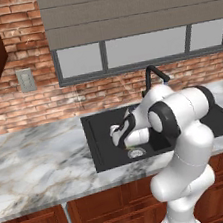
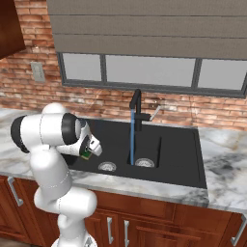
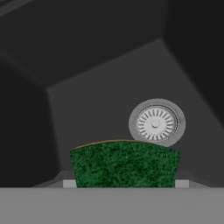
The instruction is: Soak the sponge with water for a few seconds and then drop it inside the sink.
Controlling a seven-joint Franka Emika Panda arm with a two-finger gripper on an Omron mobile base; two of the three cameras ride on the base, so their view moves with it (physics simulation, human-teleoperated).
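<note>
One white robot arm with dark joints reaches over one matte black rectangular double-basin sink (image 2: 183, 159) set in a grey-veined marble counter (image 1: 35, 165). Its two-finger gripper (image 2: 87, 153) hangs above the larger basin, fingers closed on one small rectangular sponge (image 3: 124, 164), yellow-bodied with a dark green scrubbing face. In the hand view the green face lies between the fingers, with a thin yellow edge along its top; in the right base view a green and yellow patch shows at the gripper tip, clear of the basin floor.

Two round silver drains are counted in the right base view: one in the larger basin (image 2: 107, 167), near the gripper, and one in the smaller basin (image 2: 144, 163). The hand view shows one ribbed drain (image 3: 156, 122) just beyond the sponge.

One black gooseneck faucet (image 2: 136, 108) stands at the back rim of the sink. One thin straight light-blue stream of water (image 2: 131, 140) falls from its spout to the basin floor beside the second drain, well apart from the sponge.

Behind the counter: a red brick wall (image 1: 37, 107), one grey-framed window of three panes (image 1: 139, 48) under a grey blind, and one grey wall outlet (image 1: 26, 80). Below it: red-brown wooden cabinets (image 2: 144, 224) with silver handles.
</note>
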